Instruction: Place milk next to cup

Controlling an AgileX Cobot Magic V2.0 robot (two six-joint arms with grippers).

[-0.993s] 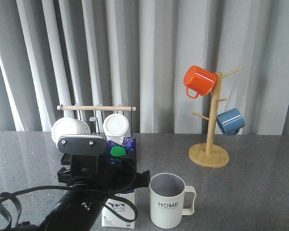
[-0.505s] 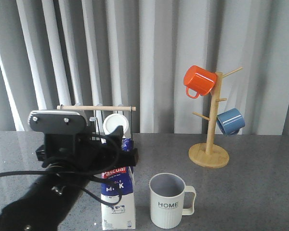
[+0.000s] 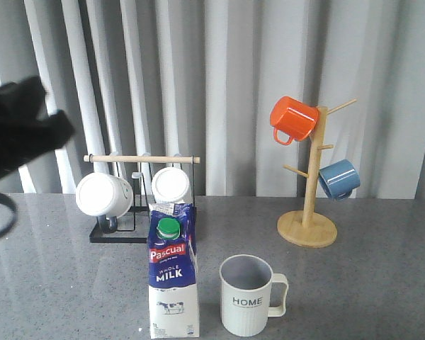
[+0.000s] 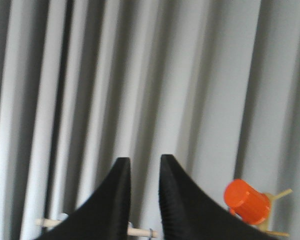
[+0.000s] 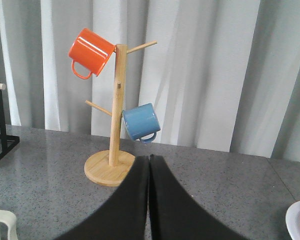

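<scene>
Milk: I see the tall gable-top milk carton, dark blue above, white below, green round cap, red "Pascual" label, standing upright on the grey speckled counter.
Position: just left of the pale ribbed "HOME" mug, not touching.
Left jaws: slightly spread, holding nothing.
Right jaws: pressed together, holding nothing.

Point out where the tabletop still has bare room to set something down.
Bare grey table lies left of the milk, and more between the cup and the wooden mug tree, running right to the edge. It is crowded between the milk and the black mug rack behind it.
</scene>
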